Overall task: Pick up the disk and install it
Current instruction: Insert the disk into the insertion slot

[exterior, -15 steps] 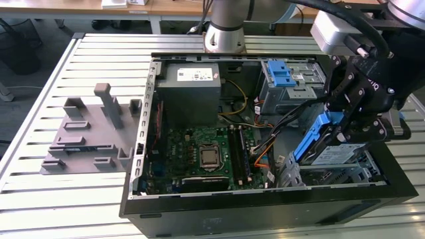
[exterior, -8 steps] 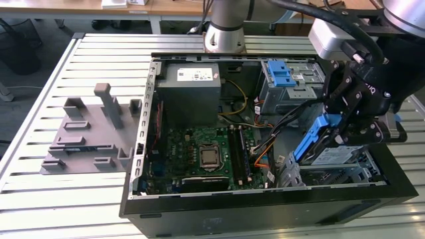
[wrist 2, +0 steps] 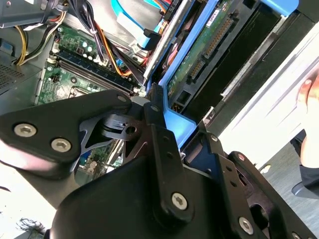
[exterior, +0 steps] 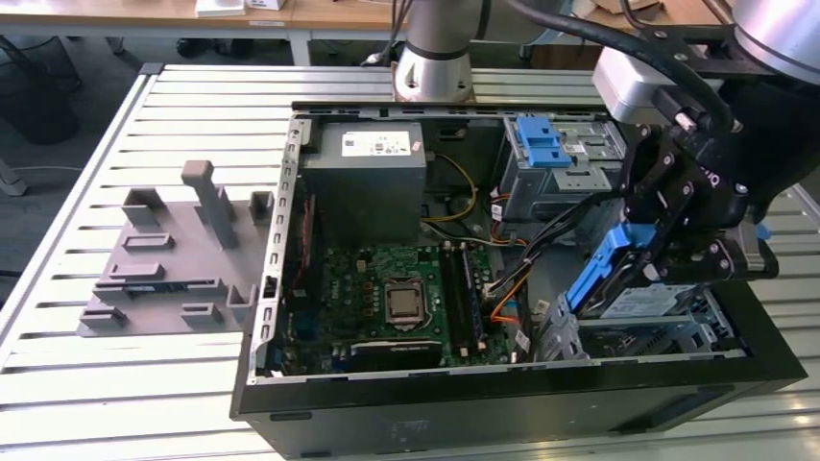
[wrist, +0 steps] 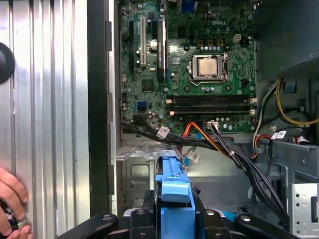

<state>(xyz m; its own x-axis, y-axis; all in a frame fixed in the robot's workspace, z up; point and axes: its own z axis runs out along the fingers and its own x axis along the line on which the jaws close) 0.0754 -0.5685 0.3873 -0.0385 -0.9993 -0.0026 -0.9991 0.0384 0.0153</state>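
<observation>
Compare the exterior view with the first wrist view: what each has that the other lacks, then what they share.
Exterior view, not the first wrist view: the grey fixture beside the computer case and the light-blue latch. First wrist view, not the exterior: a person's fingers on the slatted table. Shared: the motherboard, and the hand clamped on the disk by its blue carrier.

1 open computer case point(exterior: 513, 403), 1 counter point(exterior: 115, 384). In the case: 1 motherboard point(exterior: 372, 288), 1 CPU socket point(exterior: 403, 298), 1 grey power supply point(exterior: 365, 158), 1 light-blue latch point(exterior: 544, 144). 1 disk point(exterior: 640, 303) with 1 blue carrier. 1 robot arm point(exterior: 436, 58), 1 tool point(exterior: 666, 274). 1 grey moulded fixture point(exterior: 167, 259). 1 hand point(wrist: 12, 199) in the first wrist view.
</observation>
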